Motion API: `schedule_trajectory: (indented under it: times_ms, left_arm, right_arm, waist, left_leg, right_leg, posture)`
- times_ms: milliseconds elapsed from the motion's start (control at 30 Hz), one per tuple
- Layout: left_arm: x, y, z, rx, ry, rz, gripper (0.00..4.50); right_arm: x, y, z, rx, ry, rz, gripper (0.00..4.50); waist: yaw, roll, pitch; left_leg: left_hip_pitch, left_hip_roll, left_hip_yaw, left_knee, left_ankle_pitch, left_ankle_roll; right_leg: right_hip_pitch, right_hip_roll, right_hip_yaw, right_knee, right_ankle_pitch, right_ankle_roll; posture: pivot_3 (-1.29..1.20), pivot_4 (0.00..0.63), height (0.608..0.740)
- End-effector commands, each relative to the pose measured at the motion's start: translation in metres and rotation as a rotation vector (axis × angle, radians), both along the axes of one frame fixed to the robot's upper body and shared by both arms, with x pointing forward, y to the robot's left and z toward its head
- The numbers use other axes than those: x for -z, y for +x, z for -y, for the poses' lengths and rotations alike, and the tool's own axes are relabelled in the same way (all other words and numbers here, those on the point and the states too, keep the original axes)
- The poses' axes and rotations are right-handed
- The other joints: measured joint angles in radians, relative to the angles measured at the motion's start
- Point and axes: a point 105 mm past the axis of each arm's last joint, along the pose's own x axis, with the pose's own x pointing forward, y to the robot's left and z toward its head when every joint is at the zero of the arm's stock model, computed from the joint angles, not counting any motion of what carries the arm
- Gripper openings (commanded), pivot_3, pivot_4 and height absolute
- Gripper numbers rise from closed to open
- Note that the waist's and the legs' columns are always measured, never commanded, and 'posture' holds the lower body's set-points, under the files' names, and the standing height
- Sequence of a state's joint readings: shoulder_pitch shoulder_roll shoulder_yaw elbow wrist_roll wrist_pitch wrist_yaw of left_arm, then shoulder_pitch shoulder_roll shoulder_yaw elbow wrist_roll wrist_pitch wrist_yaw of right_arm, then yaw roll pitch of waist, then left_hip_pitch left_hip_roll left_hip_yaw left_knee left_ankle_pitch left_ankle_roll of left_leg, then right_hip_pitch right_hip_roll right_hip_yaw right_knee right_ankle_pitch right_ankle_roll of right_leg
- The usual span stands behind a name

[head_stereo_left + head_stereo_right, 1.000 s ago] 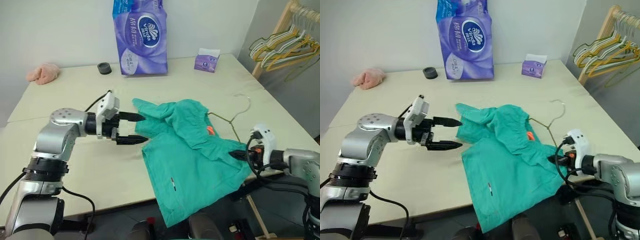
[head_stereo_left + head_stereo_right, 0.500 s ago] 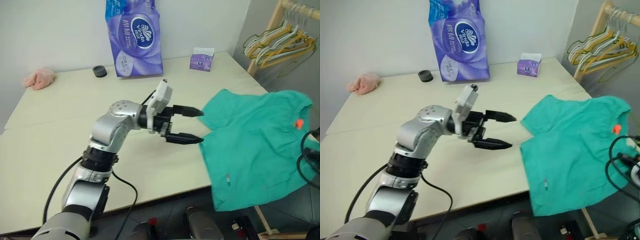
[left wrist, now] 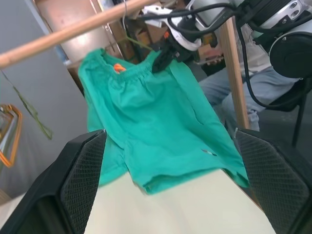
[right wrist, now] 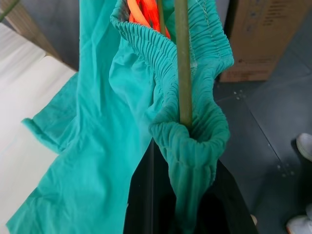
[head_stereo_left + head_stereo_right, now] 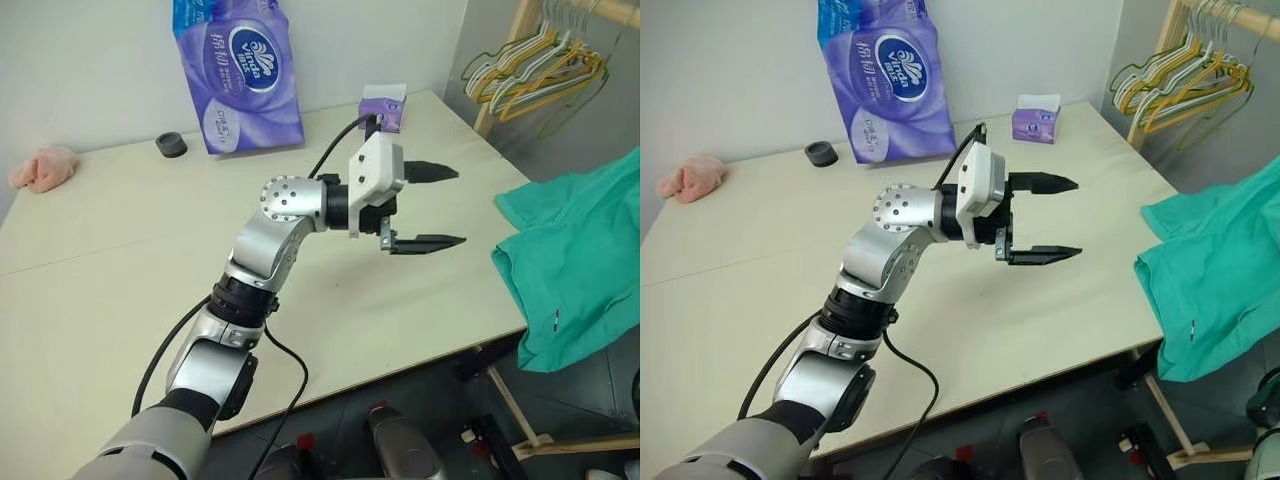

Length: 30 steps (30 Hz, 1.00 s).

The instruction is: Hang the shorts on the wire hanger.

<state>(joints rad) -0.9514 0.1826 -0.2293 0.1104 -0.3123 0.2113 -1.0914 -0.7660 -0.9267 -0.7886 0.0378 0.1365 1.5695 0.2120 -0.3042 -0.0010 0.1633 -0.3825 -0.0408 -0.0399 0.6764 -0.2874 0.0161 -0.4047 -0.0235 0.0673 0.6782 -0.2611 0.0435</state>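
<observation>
Right wrist view shows your right claw clamped on the shorts, waistband gathered around the wire hanger, so threading looks done. Shorts hang off the desk edge; your left claw gapes empty over it. Beyond, a hanger rack awaits.

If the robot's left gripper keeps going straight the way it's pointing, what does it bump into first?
Probably the teal-green fabric shorts. The open left gripper points across the cream table toward them, where they hang past the table's edge, with nothing in between. Depth is hard to judge.
</observation>
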Motion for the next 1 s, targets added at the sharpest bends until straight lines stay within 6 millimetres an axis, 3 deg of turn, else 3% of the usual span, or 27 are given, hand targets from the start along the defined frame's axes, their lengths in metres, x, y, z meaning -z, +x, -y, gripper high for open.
schedule_trajectory:
  times_ms: [33,233,367,533,667,967,1000]
  left_arm:
    - [-0.025,0.0,0.002,0.001,-0.083,-0.008,4.46]
    - [-0.038,-0.002,0.006,0.028,-0.112,-0.057,4.46]
    - [-0.05,-0.002,0.006,0.043,-0.128,-0.087,4.46]
    - [-0.062,-0.006,0.005,0.074,-0.155,-0.135,4.46]
    - [-0.063,-0.008,0.005,0.1,-0.154,-0.173,4.5]
    - [-0.057,-0.008,0.002,0.111,-0.108,-0.206,4.5]
    - [-0.057,-0.008,0.001,0.108,-0.104,-0.202,4.5]
  right_arm:
    - [-0.017,-0.002,0.016,0.045,-0.031,0.016,0.0]
    - [-0.011,0.005,0.03,0.048,0.025,-0.034,0.0]
    - [-0.009,0.01,0.028,0.016,0.065,-0.052,0.0]
    - [-0.02,0.019,0.022,-0.019,0.079,0.024,0.0]
    - [-0.028,0.018,0.022,-0.002,0.093,0.077,1.18]
    - [-0.059,0.015,0.019,0.013,-0.023,0.216,4.37]
    - [-0.065,0.015,0.018,0.015,-0.061,0.237,4.44]
  waist:
    - [-0.005,-0.001,0.003]
    - [-0.028,-0.001,0.011]
    - [-0.031,-0.002,0.014]
    - [-0.033,-0.002,0.014]
    - [-0.033,-0.002,0.014]
    - [-0.037,0.0,0.013]
    - [-0.038,0.0,0.013]
  left_leg:
    - [0.0,0.0,0.002,0.0,0.0,0.001]
    - [0.002,0.0,0.006,0.0,-0.001,0.002]
    - [0.002,0.0,0.007,-0.001,-0.002,0.002]
    - [0.002,0.0,0.01,-0.001,-0.003,0.001]
    - [0.002,0.0,0.012,0.0,-0.003,0.001]
    - [0.002,0.0,0.014,0.0,-0.003,0.0]
    - [0.002,0.0,0.014,0.0,-0.003,0.0]
  right_leg:
    - [0.0,0.0,0.002,0.0,0.0,0.001]
    - [0.0,0.0,0.005,0.0,-0.004,0.008]
    - [0.0,0.0,0.006,-0.001,-0.004,0.009]
    - [0.0,0.0,0.006,-0.002,-0.003,0.012]
    - [0.0,0.0,0.007,-0.003,-0.002,0.015]
    - [-0.001,-0.001,0.009,-0.004,-0.002,0.016]
    - [-0.001,-0.001,0.009,-0.004,-0.002,0.016]
  posture:
    - [-0.42,0.195,0.74]
    - [-0.41,0.196,0.74]
    - [-0.41,0.19,0.74]
    - [-0.4,0.181,0.74]
    - [-0.4,0.17,0.74]
    - [-0.4,0.152,0.74]
    - [-0.39,0.151,0.74]
